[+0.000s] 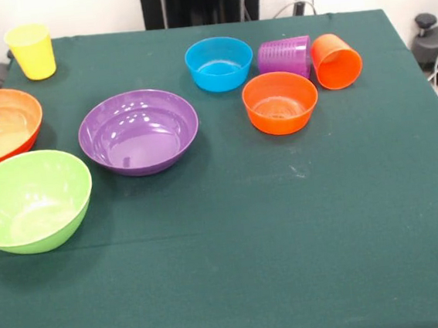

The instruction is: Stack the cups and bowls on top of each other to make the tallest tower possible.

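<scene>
Green-clothed desk (pixel 289 242): bowls and cups unstacked, purple bowl (pixel 138 131) a likely base (end effector unseen, state unknowable).

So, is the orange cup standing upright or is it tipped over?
Tipped over. The orange cup lies on its side beside the purple cup, with its open mouth facing the camera so the inside shows.
</scene>
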You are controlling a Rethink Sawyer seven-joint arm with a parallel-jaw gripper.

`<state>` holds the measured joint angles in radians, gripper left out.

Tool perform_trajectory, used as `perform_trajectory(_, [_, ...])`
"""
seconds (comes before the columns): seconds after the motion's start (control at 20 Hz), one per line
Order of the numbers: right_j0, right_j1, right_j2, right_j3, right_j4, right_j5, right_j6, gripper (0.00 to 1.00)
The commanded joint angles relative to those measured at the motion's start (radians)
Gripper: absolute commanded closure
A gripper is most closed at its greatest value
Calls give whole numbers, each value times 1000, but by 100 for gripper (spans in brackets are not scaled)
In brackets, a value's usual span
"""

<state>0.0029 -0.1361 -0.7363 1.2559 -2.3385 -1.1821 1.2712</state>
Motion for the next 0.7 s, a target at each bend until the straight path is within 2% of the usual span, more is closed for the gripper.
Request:
perform_trajectory(0.05, [-27,68,133,19,63,172,54,0])
perform_trajectory(0.3, [-48,117,157,-47,62,196,99,0])
perform_trajectory(0.7, [-49,168,166,-76,64,217,120,0])
